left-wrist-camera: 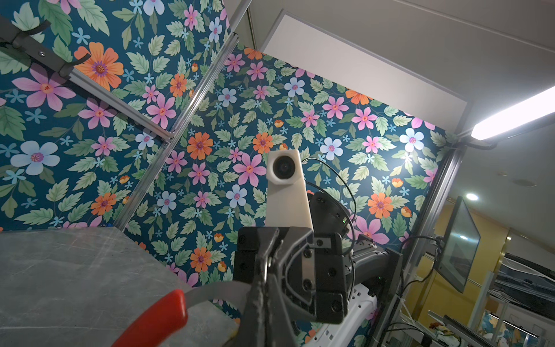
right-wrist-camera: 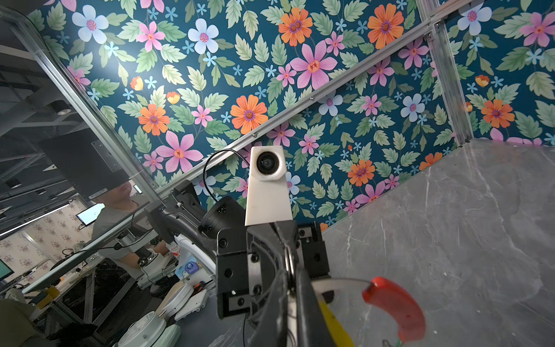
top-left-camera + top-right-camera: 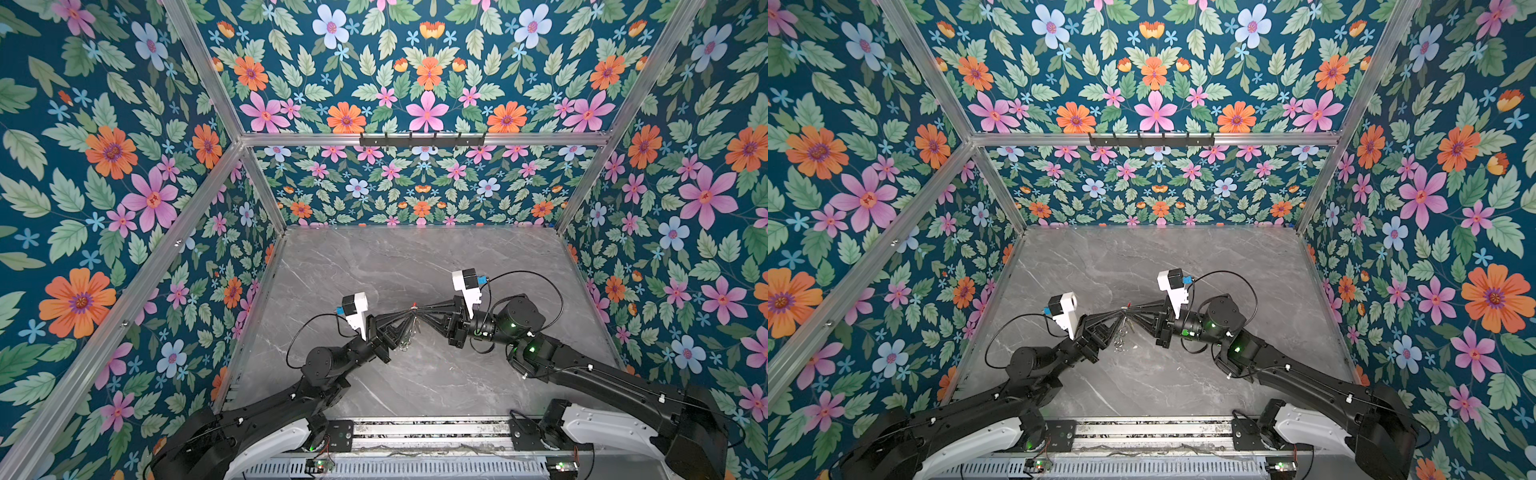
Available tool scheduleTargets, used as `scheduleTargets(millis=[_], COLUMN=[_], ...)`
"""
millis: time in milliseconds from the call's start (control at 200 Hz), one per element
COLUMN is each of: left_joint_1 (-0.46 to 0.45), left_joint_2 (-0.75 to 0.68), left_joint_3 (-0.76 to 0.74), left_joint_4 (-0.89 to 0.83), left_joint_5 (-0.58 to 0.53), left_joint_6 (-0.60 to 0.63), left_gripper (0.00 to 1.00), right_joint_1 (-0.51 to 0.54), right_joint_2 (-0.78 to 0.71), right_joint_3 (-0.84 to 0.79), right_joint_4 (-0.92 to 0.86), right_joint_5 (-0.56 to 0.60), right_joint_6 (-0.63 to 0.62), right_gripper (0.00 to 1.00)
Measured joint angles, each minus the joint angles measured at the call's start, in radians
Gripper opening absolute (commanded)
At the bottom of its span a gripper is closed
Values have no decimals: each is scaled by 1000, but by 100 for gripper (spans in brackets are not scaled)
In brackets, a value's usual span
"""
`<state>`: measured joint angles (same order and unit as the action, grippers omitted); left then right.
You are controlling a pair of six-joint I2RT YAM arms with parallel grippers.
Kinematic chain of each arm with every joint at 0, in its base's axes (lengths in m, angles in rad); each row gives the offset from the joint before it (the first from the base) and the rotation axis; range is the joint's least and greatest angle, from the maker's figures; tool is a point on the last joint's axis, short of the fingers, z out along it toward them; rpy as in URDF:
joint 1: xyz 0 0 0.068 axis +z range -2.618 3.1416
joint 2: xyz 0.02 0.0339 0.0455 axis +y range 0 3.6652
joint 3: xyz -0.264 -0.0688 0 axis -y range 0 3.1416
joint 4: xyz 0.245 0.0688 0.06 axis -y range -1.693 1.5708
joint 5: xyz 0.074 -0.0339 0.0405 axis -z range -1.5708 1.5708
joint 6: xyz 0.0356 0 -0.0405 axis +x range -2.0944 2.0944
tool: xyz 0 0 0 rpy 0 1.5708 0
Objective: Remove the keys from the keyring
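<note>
Keyring (image 1: 162, 312) held aloft — left hand (image 3: 406, 316) and right hand (image 3: 423, 316) both clenched on it, tip-to-tip.

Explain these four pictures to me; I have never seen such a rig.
These are two black robot arms at a grey marble table inside a flower-papered booth. Two pictures look down from overhead, almost identically; the others come from a camera on each arm's wrist. Each arm ends in a two-fingered end effector. The left end effector is shut on the keyring, a flat grey metal ring with a red sleeve, held up between the arms. The right end effector is shut beside it, pinching the same keyring. A yellow tag hangs by it.
</note>
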<state>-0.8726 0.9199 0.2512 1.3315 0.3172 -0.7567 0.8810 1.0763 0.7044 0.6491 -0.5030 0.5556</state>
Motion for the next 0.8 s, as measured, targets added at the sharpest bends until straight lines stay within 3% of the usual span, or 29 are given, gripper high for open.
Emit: scheduleTargets(millis=[75, 295, 455, 605, 800], left_joint_1=[0, 0, 0, 0, 0], left_joint_2=[1, -35, -160, -271, -274], left_joint_3=[0, -29, -31, 58, 218], left_joint_4=[4, -2, -120, -366, -681], left_joint_5=[2, -5, -8, 32, 133], left_joint_6=[-5, -29, -27, 32, 145], left_gripper=[15, 41, 43, 44, 43], right_joint_1=[0, 0, -4, -22, -32], right_joint_2=[-6, -57, -93, -92, -58], right_joint_3=[0, 29, 111, 220, 352], right_joint_4=[-8, -142, -357, -591, -846], right_joint_5=[1, 17, 20, 14, -28], right_joint_6=[-3, -34, -106, -194, -300], right_gripper=[1, 0, 0, 0, 0])
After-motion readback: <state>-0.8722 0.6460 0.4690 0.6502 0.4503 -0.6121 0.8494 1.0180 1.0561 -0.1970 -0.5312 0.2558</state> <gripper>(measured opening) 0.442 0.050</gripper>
